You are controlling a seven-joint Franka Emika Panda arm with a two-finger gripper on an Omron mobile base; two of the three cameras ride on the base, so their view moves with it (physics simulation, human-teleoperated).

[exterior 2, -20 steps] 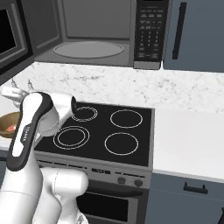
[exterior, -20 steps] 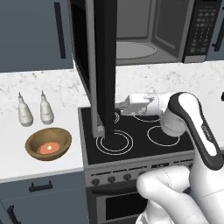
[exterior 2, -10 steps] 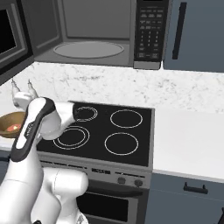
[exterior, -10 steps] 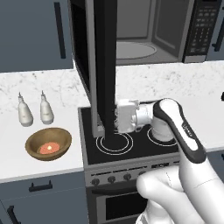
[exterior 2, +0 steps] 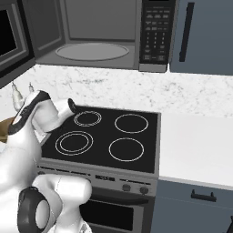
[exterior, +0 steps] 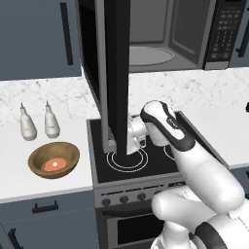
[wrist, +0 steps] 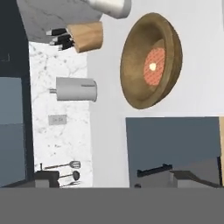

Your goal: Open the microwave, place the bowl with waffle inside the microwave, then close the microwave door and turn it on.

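The microwave (exterior: 170,44) stands open above the stove, showing its grey inside and turntable (exterior 2: 92,51). The microwave door (exterior: 115,73) swings far out towards me. The brown wooden bowl (exterior: 53,159) sits on the white counter left of the stove, with the orange-pink waffle (exterior: 55,164) in it. My hand (exterior: 138,132) reaches left over the stove, its fingers hidden behind the door's lower edge. In the hand view the bowl (wrist: 151,61) and waffle (wrist: 154,65) lie ahead, well off from my gripper (wrist: 119,179), whose fingertips (wrist: 46,178) stand wide apart and hold nothing.
Two white bottles (exterior: 28,125) stand behind the bowl. The black stovetop (exterior 2: 111,136) lies under my arm. A knife block (wrist: 85,37) and a grey canister (wrist: 76,89) sit further along the counter. The keypad panel (exterior 2: 154,32) is on the microwave's right.
My arm has moved a little left over the stove. The hand has gone behind the open door's lower edge, closer to the bowl.
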